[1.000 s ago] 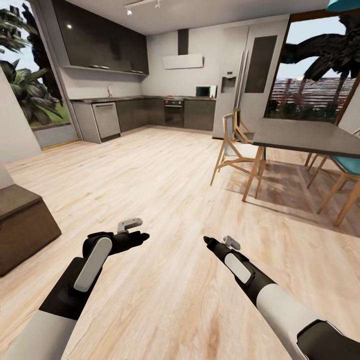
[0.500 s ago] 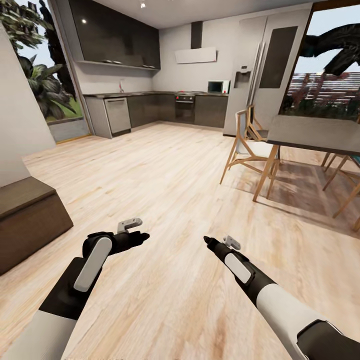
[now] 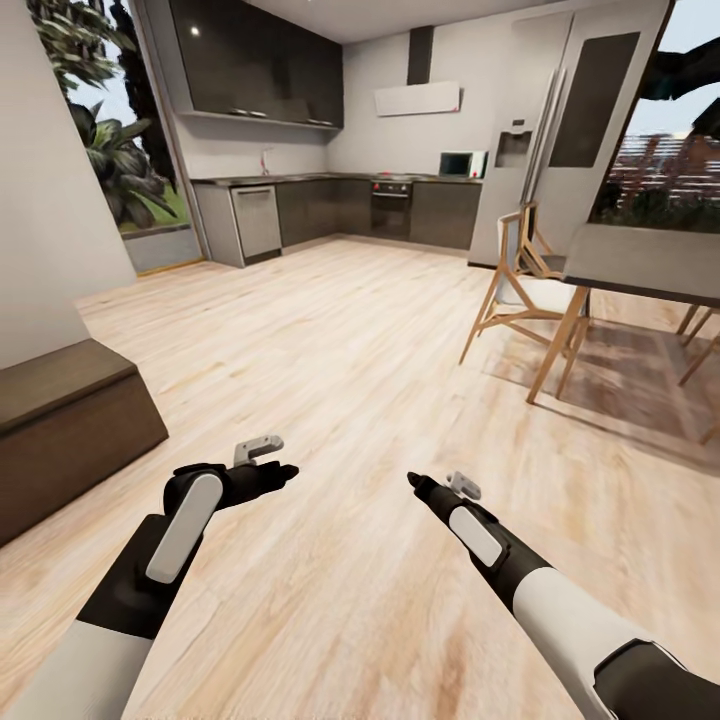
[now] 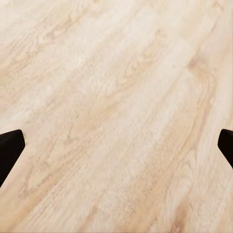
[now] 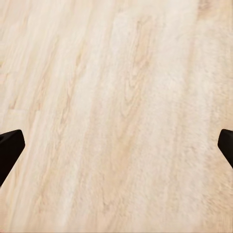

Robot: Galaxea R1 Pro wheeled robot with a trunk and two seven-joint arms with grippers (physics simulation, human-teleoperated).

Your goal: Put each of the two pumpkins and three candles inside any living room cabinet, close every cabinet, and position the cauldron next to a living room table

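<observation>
The end of a low dark-brown wood cabinet (image 3: 60,425) stands on the floor at the left, against a white wall. A grey-topped table (image 3: 640,265) on wooden legs stands at the right. My left gripper (image 3: 285,470) and right gripper (image 3: 412,481) hover over bare plank floor, both pointing forward. In the left wrist view the left gripper (image 4: 116,150) is open, its dark fingertips (image 4: 9,150) far apart with only floor between them. The right gripper (image 5: 116,148) is open in the same way. The pumpkins, candles and cauldron are out of view.
A wooden chair (image 3: 520,290) stands at the table's near corner. Grey kitchen units (image 3: 350,210) and a tall fridge (image 3: 560,130) line the far wall. A wide stretch of light wood floor (image 3: 340,340) lies ahead.
The whole picture has shifted right and slightly up, so the camera has turned left. Both arms hold the same pose and both grippers stay open.
</observation>
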